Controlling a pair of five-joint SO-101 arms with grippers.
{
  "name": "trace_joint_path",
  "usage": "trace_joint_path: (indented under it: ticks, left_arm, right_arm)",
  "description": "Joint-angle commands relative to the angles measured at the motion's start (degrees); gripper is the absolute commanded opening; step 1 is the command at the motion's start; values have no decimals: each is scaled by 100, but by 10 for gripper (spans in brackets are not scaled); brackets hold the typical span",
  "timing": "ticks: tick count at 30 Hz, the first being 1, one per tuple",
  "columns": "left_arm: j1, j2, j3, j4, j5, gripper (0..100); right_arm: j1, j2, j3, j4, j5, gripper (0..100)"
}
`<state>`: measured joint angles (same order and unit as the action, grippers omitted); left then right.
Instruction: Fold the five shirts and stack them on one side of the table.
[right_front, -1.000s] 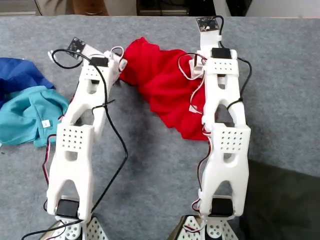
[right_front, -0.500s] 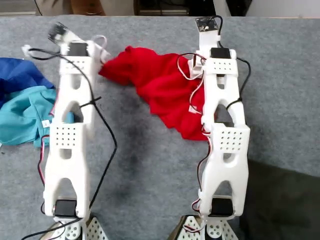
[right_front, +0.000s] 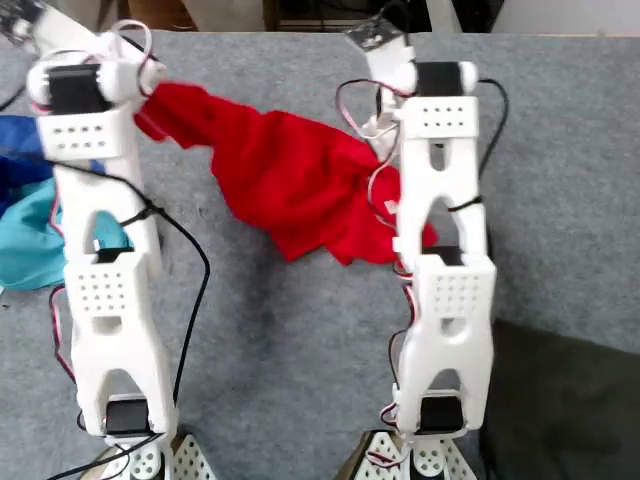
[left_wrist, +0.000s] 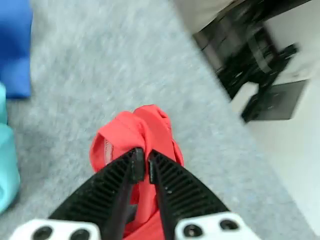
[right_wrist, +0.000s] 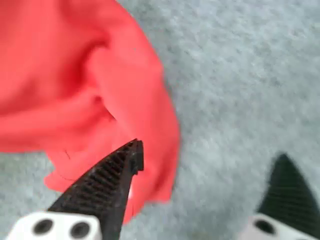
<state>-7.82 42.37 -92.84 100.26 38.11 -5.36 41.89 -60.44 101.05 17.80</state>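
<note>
A red shirt (right_front: 280, 170) lies crumpled and stretched across the far middle of the grey table (right_front: 300, 340). My left gripper (left_wrist: 145, 161) is shut on a bunched corner of the red shirt (left_wrist: 135, 130) and holds it lifted at the far left, near the table's back edge. My right gripper (right_wrist: 210, 152) is open just above the table, with one finger (right_wrist: 112, 172) over the edge of the red shirt (right_wrist: 75, 75) and both cloth and bare table between its jaws. A blue shirt (right_front: 18, 150) and a teal shirt (right_front: 25, 245) lie heaped at the left edge.
The blue shirt (left_wrist: 15, 50) and teal shirt (left_wrist: 4, 170) lie close beside my left arm. A dark mat (right_front: 570, 400) covers the near right corner. Dark furniture (left_wrist: 260, 65) stands beyond the table's back edge. Bare grey table shows at the near middle and far right.
My left arm has swung left and toward the back edge, pulling the red shirt's corner with it and stretching the cloth. The right arm has risen and opened its gripper.
</note>
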Motion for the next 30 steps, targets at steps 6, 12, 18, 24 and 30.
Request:
trace_joint_path:
  ticks: [6,12,18,24,30]
  left_arm:
    - [158,-1464,18,79,-633,18]
    - [484,-2229,1037,79,-642,18]
    - [492,-2598,1459,53,-642,18]
    - [484,-2598,1451,53,-651,18]
    - [308,-2598,1442,44,-642,18]
  right_arm:
    - [-435,-3196,3011,97,1240,432]
    - [-1640,-4462,5244,-1204,1749,432]
    - [-2246,-4549,7152,-3297,1336,432]
    - [-2791,-4409,8338,-5116,738,371]
    - [-2818,-3336,8303,-5987,97,112]
